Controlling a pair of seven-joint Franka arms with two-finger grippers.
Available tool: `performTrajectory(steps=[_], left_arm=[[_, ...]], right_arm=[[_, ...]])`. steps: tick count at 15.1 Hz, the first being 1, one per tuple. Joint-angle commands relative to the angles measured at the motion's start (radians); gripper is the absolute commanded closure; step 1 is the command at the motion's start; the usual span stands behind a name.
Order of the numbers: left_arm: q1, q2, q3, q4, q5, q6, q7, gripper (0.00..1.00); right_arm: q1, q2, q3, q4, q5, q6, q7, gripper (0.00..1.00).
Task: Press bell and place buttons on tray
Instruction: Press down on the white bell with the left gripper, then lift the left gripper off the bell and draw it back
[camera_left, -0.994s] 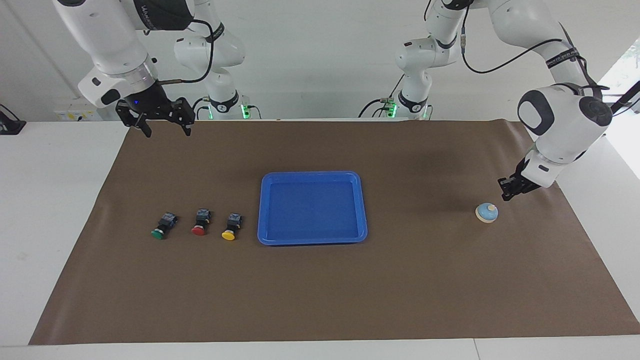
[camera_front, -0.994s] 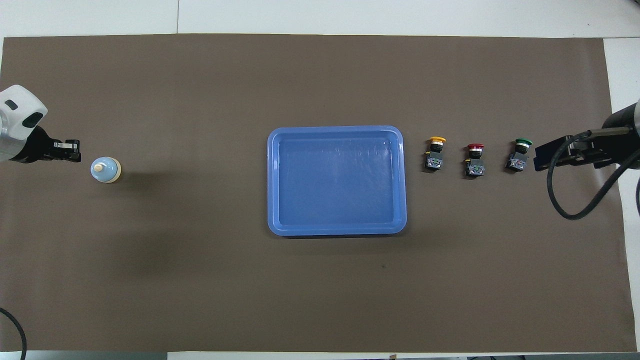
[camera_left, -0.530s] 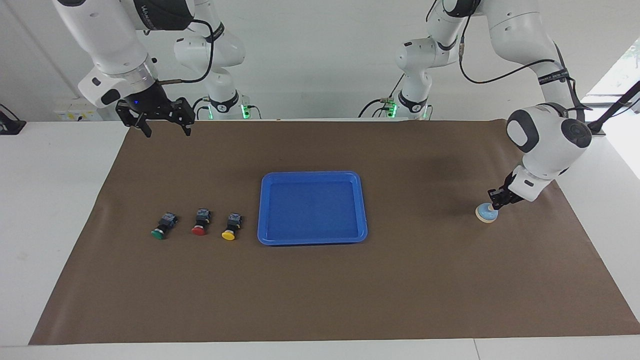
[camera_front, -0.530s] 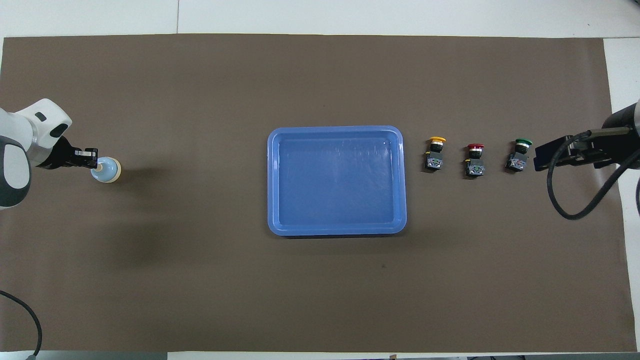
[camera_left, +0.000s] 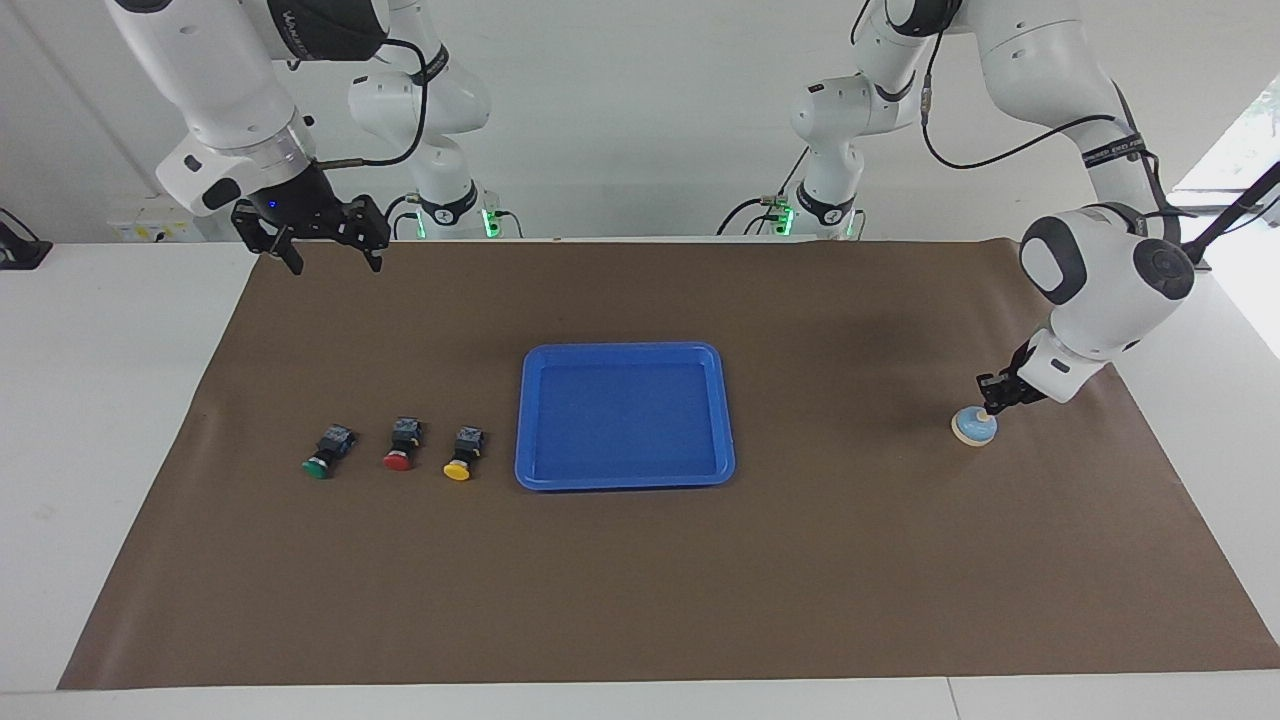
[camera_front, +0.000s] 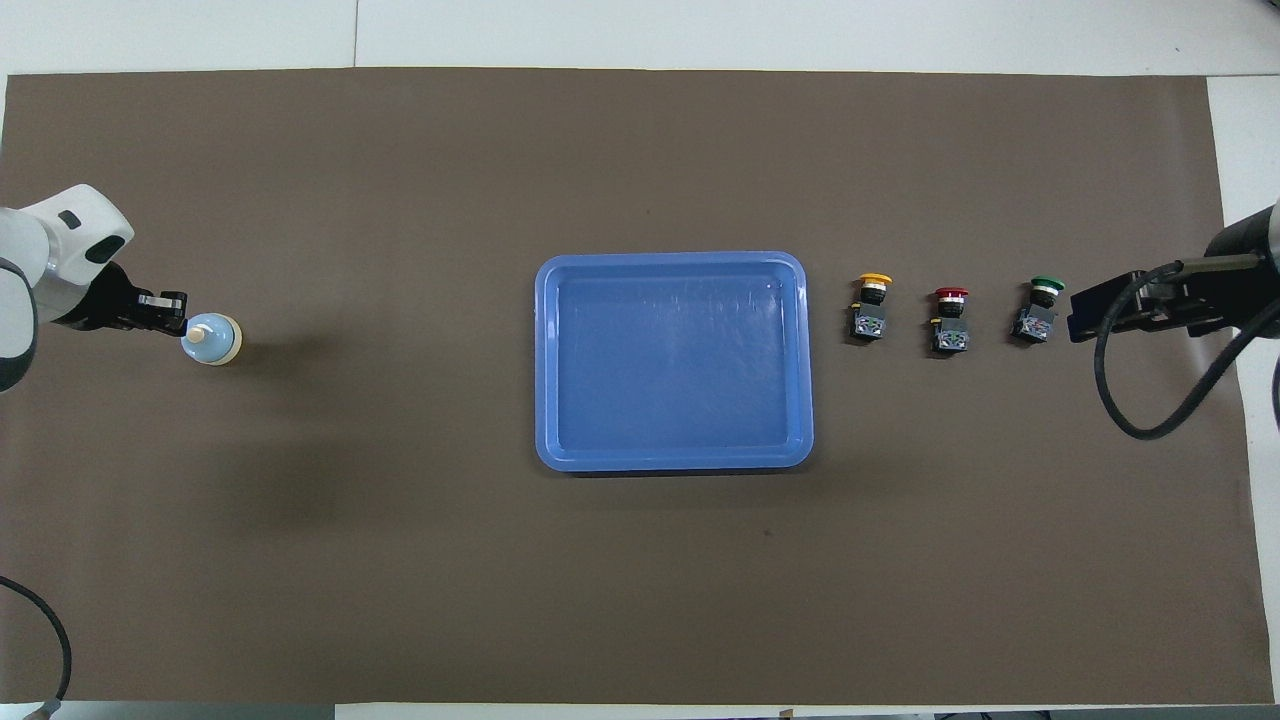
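Right, left gripper (camera_left: 990, 395) sits at the right edge of the facing view, tip at or just over the bell (camera_left: 973, 427)'s knob; contact unclear, and I cannot tell its finger gap. Right gripper (camera_left: 325, 250) waits raised at upper left, fingers spread wide, holding nothing. Tray (camera_left: 625, 352) sits mid-frame; green button (camera_left: 326, 453), red button (camera_left: 401, 446) and yellow button (camera_left: 462, 454) are in a row just left of it.
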Motion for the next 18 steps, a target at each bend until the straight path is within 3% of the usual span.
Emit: performTrajectory(steps=[1,2,6,18], left_arm=[[-0.048,-0.046,0.001,0.119,0.012,-0.194,-0.058,0.37],[-0.064,-0.074,0.000,0.132,0.012,-0.235,-0.081,0.00],[-0.087,-0.215,-0.006,0.103,0.009,-0.354,-0.089,0.00],[-0.114,-0.240,-0.003,0.106,-0.002,-0.419,-0.101,0.00]], right_arm=[[-0.010,-0.025,0.008,-0.027,0.006,-0.002,0.015,0.00],[-0.012,-0.025,0.008,-0.027,0.006,-0.002,0.015,0.00],[-0.012,-0.025,0.008,-0.027,0.006,-0.002,0.015,0.00],[-0.012,-0.025,0.008,-0.027,0.006,-0.004,0.013,0.00]])
